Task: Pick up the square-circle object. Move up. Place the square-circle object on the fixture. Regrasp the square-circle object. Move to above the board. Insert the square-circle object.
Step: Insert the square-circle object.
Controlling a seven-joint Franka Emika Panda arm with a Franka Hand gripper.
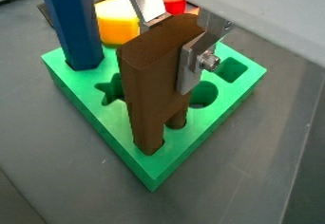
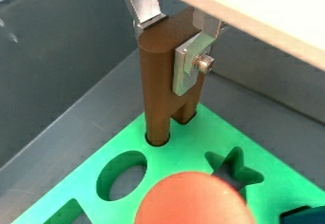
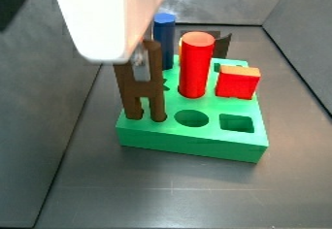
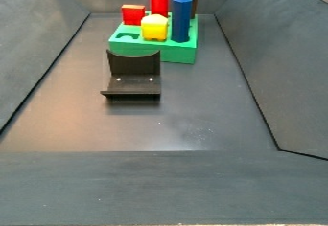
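Observation:
My gripper (image 1: 172,38) is shut on the square-circle object (image 1: 150,85), a dark brown peg held upright by its upper end. In both wrist views the silver fingers (image 2: 191,59) clamp its two sides. The peg's two legs sit in two holes at a corner of the green board (image 1: 178,166); how deep they go is hidden. A side view shows the peg (image 3: 140,92) standing at the board's (image 3: 195,141) left front corner under the white gripper (image 3: 140,66) body. The fixture (image 4: 132,77) stands on the floor in front of the board (image 4: 179,50), with nothing on it. Only a silver fingertip of the gripper shows in the other side view.
A blue peg (image 3: 163,34), a red cylinder (image 3: 196,63) and a red cube (image 3: 236,81) stand in the board close behind the gripper. A yellow piece (image 1: 114,24) sits beside the blue peg (image 1: 74,24). Round and square holes (image 3: 236,124) lie open. Grey bin walls (image 4: 52,57) slope up on all sides.

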